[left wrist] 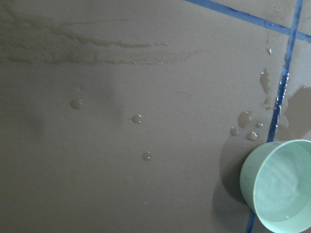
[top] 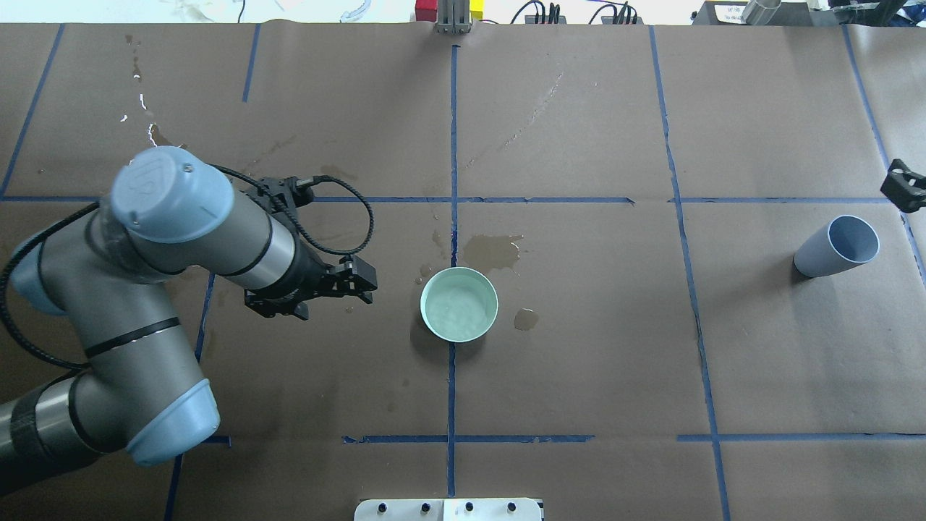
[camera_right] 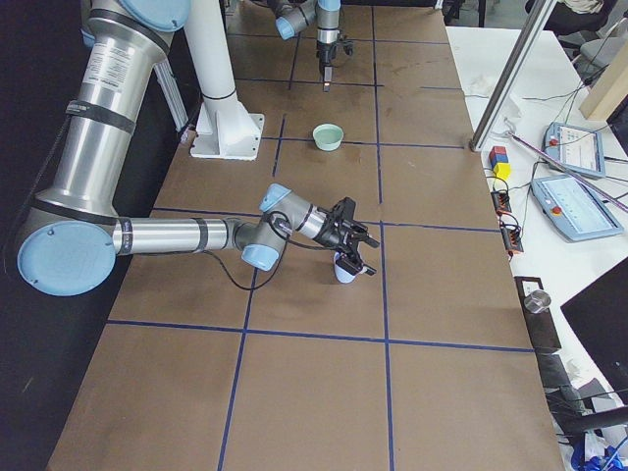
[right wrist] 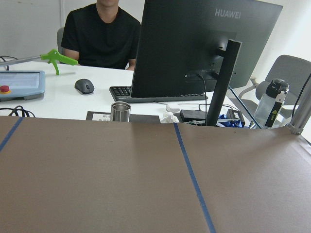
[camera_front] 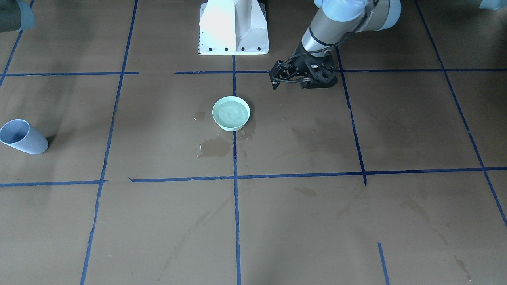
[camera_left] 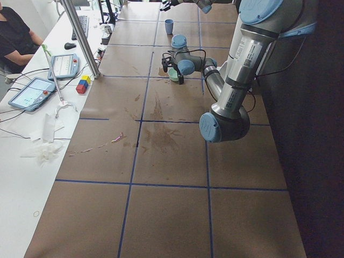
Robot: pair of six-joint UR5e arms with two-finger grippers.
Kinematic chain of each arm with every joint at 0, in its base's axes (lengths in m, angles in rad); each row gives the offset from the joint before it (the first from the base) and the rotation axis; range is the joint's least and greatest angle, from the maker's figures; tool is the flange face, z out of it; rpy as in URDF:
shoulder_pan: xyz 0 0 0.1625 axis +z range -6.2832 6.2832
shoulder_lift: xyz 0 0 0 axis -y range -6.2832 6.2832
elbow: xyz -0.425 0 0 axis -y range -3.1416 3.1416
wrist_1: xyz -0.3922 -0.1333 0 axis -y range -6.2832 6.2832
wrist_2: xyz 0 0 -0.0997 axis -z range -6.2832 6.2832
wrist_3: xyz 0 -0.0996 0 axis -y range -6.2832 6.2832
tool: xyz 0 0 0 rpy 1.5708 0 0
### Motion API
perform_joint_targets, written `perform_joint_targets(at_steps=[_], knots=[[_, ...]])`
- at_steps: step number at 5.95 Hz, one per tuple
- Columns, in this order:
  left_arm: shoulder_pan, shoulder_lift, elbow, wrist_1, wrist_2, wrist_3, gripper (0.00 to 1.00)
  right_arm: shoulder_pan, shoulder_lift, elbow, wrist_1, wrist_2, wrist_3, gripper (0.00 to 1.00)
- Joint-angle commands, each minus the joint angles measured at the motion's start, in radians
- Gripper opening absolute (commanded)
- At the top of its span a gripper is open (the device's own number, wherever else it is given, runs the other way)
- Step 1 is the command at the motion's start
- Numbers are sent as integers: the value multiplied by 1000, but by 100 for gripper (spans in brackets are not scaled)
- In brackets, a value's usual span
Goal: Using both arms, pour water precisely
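Note:
A mint-green bowl stands at the table's middle and holds clear water. It also shows in the front view and at the lower right of the left wrist view. My left gripper hovers to the bowl's left, apart from it; its fingers look open and empty. A blue-grey cup stands upright at the far right. My right gripper hangs close by this cup with spread fingers. Only its edge shows overhead, apart from the cup.
Dark wet stains and drops lie on the brown paper around the bowl. Blue tape lines grid the table. The white pedestal stands at the robot's side. A desk with a monitor and a person lies past the right end.

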Motion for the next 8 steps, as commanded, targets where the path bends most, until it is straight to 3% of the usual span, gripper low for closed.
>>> perform_joint_targets(at_steps=[1,2,3,4,6,8], knots=[[39,-105,96,24,32,-2,100,248,1,-2,-12,359,-175,100],[44,-143,153,19,46,0,100,396,-1,-7,-52,551,-313,100],[70,-151,201,10,60,-2,100,612,22,1,-222,870,-544,100],[82,-194,261,5,87,-20,100,755,22,14,-378,1057,-751,100],[101,-248,348,-47,111,-60,97,814,19,18,-644,1293,-954,100],[102,-256,356,-50,112,-60,93,817,25,89,-963,1300,-1250,100]])
